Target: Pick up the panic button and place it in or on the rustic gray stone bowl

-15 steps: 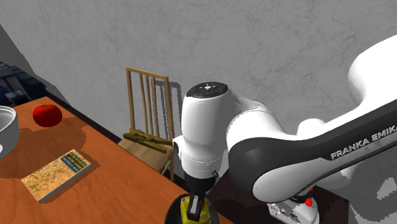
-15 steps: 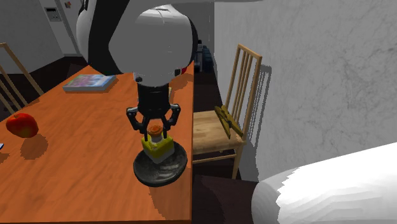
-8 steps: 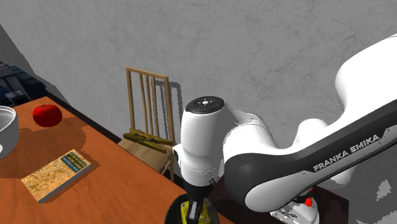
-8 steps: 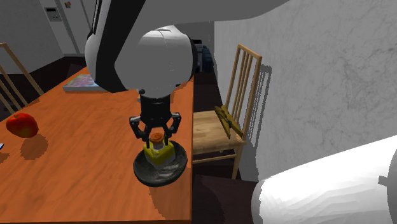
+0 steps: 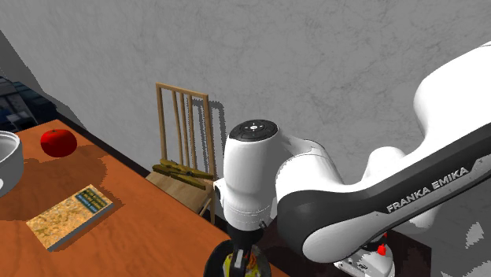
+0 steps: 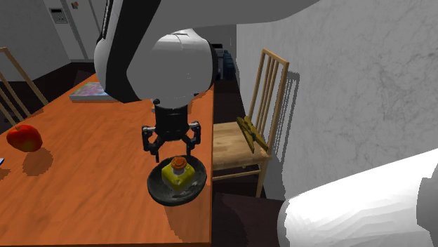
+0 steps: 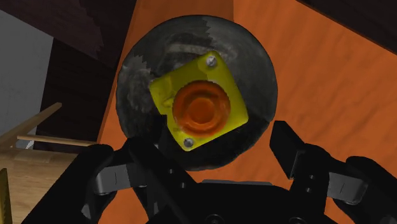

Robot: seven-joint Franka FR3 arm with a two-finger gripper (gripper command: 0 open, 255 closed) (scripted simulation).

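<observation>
The panic button (image 6: 177, 172), a yellow box with an orange-red cap, lies slightly tilted inside the dark gray stone bowl (image 6: 158, 189) near the table's edge. My gripper (image 6: 170, 144) hangs open just above it, and its fingers touch nothing. In the wrist view the button (image 7: 199, 109) sits in the bowl (image 7: 137, 70) beyond the spread fingertips (image 7: 289, 149). In the shoulder view the arm covers most of the bowl (image 5: 214, 262), and a sliver of yellow button (image 5: 251, 267) shows beside the hand.
On the orange table (image 6: 91, 175) lie a red apple (image 6: 24, 138), a book (image 6: 98, 90) and, at the shoulder view's left edge, a pale bowl (image 5: 6, 161). A wooden chair (image 6: 253, 126) stands between the table edge and the gray wall.
The fingers have spread and let go of the button, which dropped into the bowl. The hand came down a little, then stayed about level.
</observation>
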